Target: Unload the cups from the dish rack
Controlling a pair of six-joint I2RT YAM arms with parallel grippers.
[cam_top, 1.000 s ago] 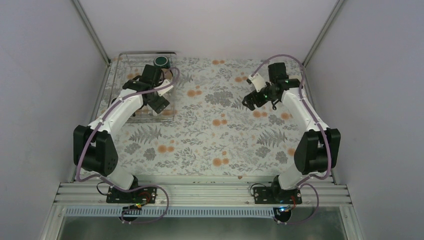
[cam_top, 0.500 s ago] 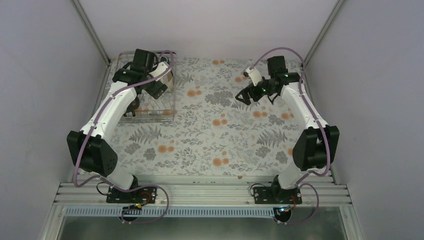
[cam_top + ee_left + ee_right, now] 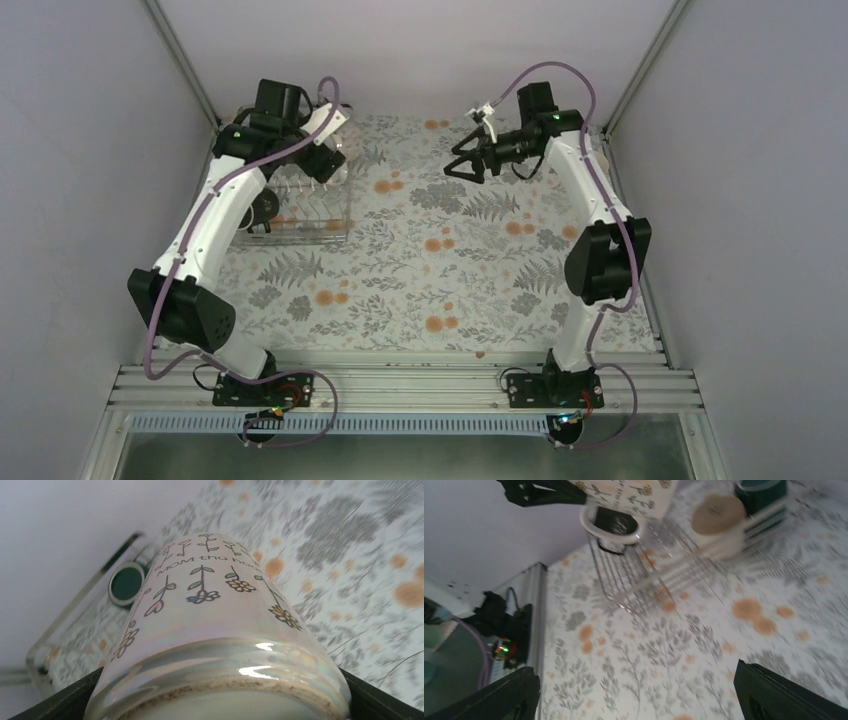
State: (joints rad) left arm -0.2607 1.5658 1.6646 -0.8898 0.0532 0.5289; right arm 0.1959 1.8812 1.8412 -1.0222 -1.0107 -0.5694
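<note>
My left gripper (image 3: pixel 220 702) is shut on a pale yellowish mug (image 3: pixel 210 610) with flower drawings, gripped near its base, mouth down. It hangs above the wire dish rack (image 3: pixel 300 238) at the far left. The right wrist view shows this mug (image 3: pixel 624 495) over the rack (image 3: pixel 639 580). A cream-beige mug (image 3: pixel 718 515) and a dark green mug (image 3: pixel 760 490) stand upside down in the rack. The green mug also shows in the left wrist view (image 3: pixel 126 583). My right gripper (image 3: pixel 458 165) is open and empty, raised over the far middle of the table and pointing left; its fingers (image 3: pixel 499 695) frame bare cloth.
A floral tablecloth (image 3: pixel 440 260) covers the table. Metal frame posts (image 3: pixel 180 60) and grey walls close in the far corners beside the rack. The left arm (image 3: pixel 215 215) stretches over the rack's left side.
My left gripper has risen from the rack with the floral mug and drawn toward the far corner. My right arm has lifted and swung its open gripper left, toward the rack.
</note>
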